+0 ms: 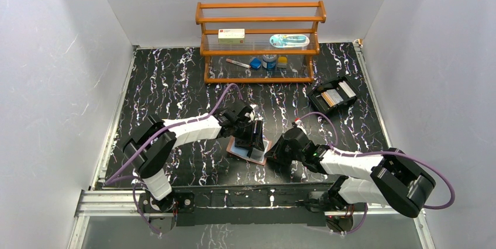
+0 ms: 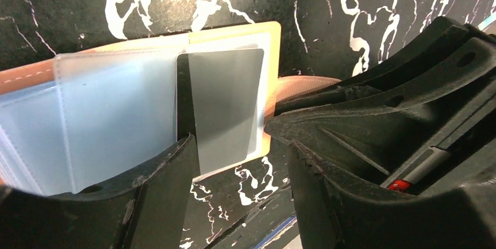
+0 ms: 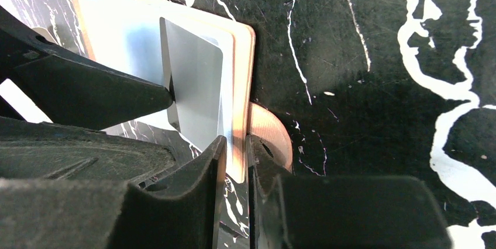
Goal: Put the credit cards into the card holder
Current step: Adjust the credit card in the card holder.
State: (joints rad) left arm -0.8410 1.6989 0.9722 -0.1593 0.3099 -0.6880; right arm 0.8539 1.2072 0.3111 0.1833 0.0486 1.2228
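Note:
The tan-pink card holder [image 1: 241,151] lies open on the black marbled table, its bluish clear sleeves [image 2: 117,109] facing up. A grey credit card [image 2: 225,106] sits partly inside the end sleeve, its near end sticking out. My left gripper [image 2: 241,158] is open just above it. Its left finger [image 2: 164,190] touches the card's edge, as the right wrist view [image 3: 196,91] also shows. My right gripper [image 3: 236,144] is shut on the card holder's tan cover edge [image 3: 241,85], next to the snap tab [image 3: 270,132]. In the top view the left gripper [image 1: 256,137] and right gripper [image 1: 274,152] meet over the wallet.
A black compartment tray [image 1: 334,97] holding cards sits at the back right. A wooden shelf rack [image 1: 260,41] stands at the back with a white red-labelled box [image 1: 231,35] and small items. White walls close in the left, right and back.

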